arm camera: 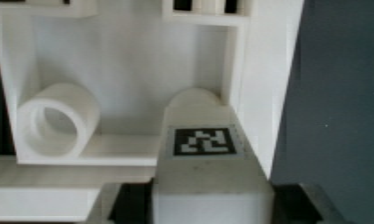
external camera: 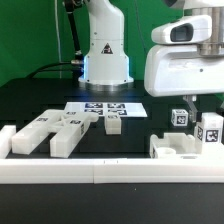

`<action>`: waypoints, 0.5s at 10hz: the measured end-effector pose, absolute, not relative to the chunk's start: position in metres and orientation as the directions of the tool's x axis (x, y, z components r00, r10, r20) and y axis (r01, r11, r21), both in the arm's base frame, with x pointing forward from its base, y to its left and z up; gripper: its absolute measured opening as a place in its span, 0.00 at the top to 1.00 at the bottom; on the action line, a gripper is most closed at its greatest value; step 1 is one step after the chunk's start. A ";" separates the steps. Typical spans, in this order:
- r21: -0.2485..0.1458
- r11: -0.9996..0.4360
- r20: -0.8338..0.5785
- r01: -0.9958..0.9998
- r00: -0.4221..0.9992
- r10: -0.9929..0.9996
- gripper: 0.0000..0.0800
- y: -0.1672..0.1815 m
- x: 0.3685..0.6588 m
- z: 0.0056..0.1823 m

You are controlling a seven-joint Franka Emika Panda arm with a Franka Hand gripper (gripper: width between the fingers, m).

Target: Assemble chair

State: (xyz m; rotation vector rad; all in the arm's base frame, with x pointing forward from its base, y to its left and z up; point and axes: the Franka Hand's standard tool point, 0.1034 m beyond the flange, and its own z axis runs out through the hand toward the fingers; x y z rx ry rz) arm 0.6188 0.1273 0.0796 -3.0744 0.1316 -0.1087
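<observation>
In the wrist view my gripper (arm camera: 212, 203) is shut on a white chair bar (arm camera: 209, 150) with a black-and-white tag on its upper face; a dark finger (arm camera: 131, 206) sits at each side of it. Just beyond the bar lies a white frame-like chair piece (arm camera: 122, 60) with a round ring (arm camera: 59, 122) inside it. In the exterior view the gripper (external camera: 203, 112) hangs low at the right, above that white piece (external camera: 176, 147). Tagged white blocks (external camera: 211, 130) show beside it. More loose white chair pieces (external camera: 58, 130) lie at the exterior view's left.
The marker board (external camera: 100, 107) lies flat mid-table in front of the arm's base (external camera: 106, 60). A long low white border rail (external camera: 100, 172) runs along the near edge. The table top is black.
</observation>
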 end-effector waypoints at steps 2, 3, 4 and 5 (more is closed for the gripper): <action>-0.082 -0.929 0.061 -0.361 0.928 -0.366 0.64 0.128 0.619 0.080; -0.091 -0.894 0.057 -0.439 0.894 -0.445 0.64 0.128 0.619 0.080; -0.100 -0.823 0.042 -0.559 0.824 -0.565 0.64 0.129 0.619 0.080; -0.104 -0.765 0.032 -0.636 0.766 -0.641 0.64 0.130 0.619 0.080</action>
